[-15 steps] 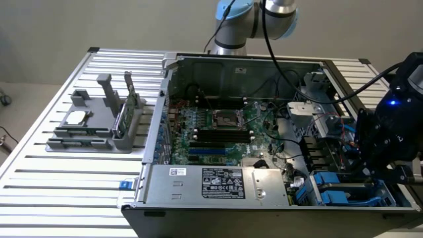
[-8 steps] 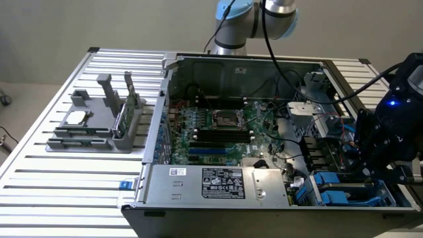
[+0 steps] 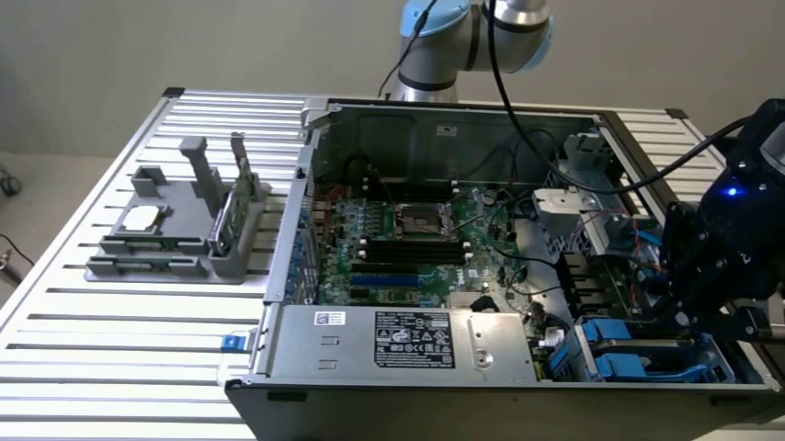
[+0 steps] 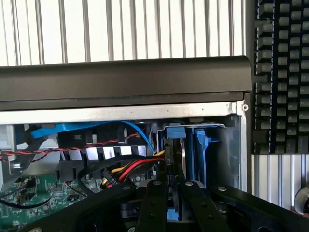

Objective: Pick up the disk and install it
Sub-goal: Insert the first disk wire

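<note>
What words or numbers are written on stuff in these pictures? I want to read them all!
No text here can be read.
White and black printed labels on the silver metal power supply box: too small and blurred to read.
Black keyboard beside the computer case: no letters legible on its keys.

In the exterior view the gripper (image 3: pixel 709 322) reaches down into the drive bay at the case's corner, and its dark fingertips are hard to make out. In the wrist view the gripper (image 4: pixel 173 193) is cut off by the picture's edge, and its black links cover the near end of the disk (image 4: pixel 175 147), so only a thin edge and the blue carrier show. The label on the power supply (image 3: pixel 411 338) is too small to read. The keyboard (image 4: pixel 282 72) is cropped at the frame's edge.
</note>
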`<control>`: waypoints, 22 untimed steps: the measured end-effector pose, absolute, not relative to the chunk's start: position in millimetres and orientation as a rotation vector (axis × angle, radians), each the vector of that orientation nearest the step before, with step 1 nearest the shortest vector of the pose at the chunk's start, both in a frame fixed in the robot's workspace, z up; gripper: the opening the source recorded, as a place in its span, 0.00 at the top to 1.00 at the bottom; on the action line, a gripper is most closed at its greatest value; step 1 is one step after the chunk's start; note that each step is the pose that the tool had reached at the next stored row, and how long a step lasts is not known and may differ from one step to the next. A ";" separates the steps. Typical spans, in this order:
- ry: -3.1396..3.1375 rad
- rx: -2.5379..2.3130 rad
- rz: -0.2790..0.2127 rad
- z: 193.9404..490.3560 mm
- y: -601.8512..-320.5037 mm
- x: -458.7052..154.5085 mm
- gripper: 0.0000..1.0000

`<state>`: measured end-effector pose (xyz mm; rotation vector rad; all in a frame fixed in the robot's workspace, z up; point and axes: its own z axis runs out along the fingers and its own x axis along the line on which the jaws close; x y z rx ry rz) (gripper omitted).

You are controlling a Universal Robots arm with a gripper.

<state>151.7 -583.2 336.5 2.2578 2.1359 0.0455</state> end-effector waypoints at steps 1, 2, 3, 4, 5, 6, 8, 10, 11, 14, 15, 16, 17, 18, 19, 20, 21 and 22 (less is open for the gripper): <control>2.136 2.258 0.046 336.0 -583.2 151.6 0.84; 2.136 2.258 0.046 335.5 -583.2 151.3 0.84; 2.136 2.258 0.046 335.1 -583.1 151.1 0.84; 2.136 2.258 0.046 334.7 -583.2 150.9 0.84; 2.136 2.258 0.046 334.6 -583.2 150.9 0.84; 2.136 2.258 0.045 334.6 -583.2 150.9 0.84; 2.136 2.258 0.046 334.8 -583.2 150.8 0.84; 2.137 2.259 0.045 335.0 -583.2 150.8 0.84; 2.137 2.259 0.045 335.1 -583.1 150.8 0.84; 2.137 2.259 0.044 335.4 -583.1 150.8 0.84; 2.137 2.259 0.044 335.4 -583.2 150.8 0.84; 2.137 2.259 0.044 335.4 -583.2 150.8 0.84; 2.137 2.259 0.044 335.4 -583.2 150.8 0.84; 2.137 2.259 0.044 335.4 -583.1 150.8 0.84; 2.137 2.258 0.044 335.4 -583.2 150.8 0.84; 2.137 2.258 0.044 335.4 -583.2 150.7 0.84; 2.137 2.259 0.044 335.5 -583.1 150.7 0.84; 2.137 2.258 0.044 336.0 -583.1 150.7 0.82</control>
